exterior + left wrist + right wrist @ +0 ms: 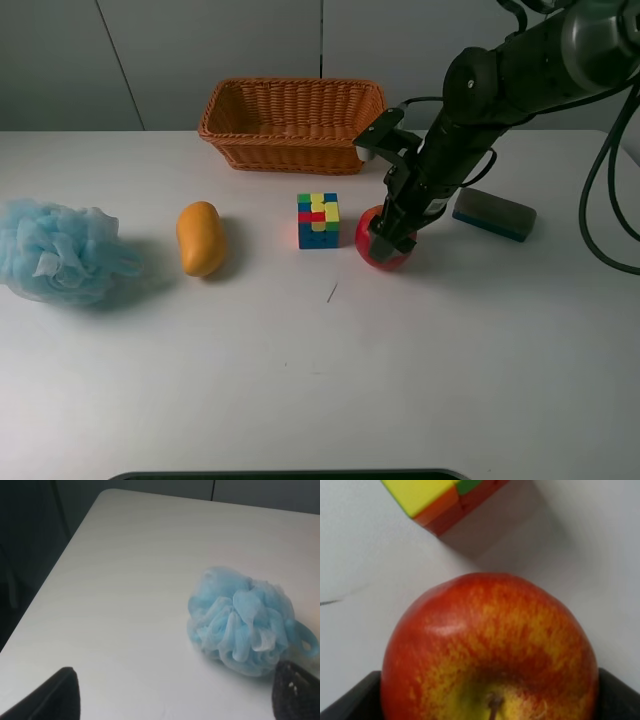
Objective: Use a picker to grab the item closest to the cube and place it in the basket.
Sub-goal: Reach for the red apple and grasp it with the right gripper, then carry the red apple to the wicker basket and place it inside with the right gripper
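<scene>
A multicoloured cube (318,220) stands mid-table; it also shows in the right wrist view (445,495). A red-yellow apple (371,249) rests on the table just right of it, the nearest item. My right gripper (388,240) is down over the apple (490,645), with its dark fingers (350,695) pressed against both sides, shut on it. The woven basket (290,150) stands behind the cube. My left gripper (175,700) is open and empty, its fingertips (50,695) wide apart near a blue bath pouf (240,625); it does not show in the high view.
A yellow mango (201,238) lies left of the cube. The blue pouf (55,250) sits at the far left. A grey-blue block (493,214) lies right of the apple. A thin dark sliver (331,292) lies in front of the cube.
</scene>
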You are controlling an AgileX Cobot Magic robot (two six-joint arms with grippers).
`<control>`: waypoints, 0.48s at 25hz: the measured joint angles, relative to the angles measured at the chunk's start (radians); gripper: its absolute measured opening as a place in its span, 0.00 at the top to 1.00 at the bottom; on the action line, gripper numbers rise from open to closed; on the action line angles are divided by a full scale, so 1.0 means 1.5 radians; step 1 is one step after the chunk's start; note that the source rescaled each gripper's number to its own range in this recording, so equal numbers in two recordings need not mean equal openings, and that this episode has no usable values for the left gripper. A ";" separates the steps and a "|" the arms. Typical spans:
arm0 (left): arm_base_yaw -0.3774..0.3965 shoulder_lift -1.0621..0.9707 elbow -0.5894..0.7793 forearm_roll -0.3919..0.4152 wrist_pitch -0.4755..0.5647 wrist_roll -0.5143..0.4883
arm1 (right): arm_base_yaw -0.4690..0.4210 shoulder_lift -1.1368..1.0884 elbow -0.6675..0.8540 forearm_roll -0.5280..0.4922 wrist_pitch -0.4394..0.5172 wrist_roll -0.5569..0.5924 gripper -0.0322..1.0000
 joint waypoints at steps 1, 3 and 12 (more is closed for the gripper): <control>0.000 0.000 0.000 0.000 0.000 0.000 | 0.000 0.000 0.000 0.000 0.001 0.000 0.95; 0.000 0.000 0.000 0.000 0.000 0.000 | 0.000 0.000 0.000 0.000 0.001 0.000 0.95; 0.000 0.000 0.000 0.000 0.000 0.000 | 0.000 -0.154 -0.042 -0.007 -0.003 0.000 0.95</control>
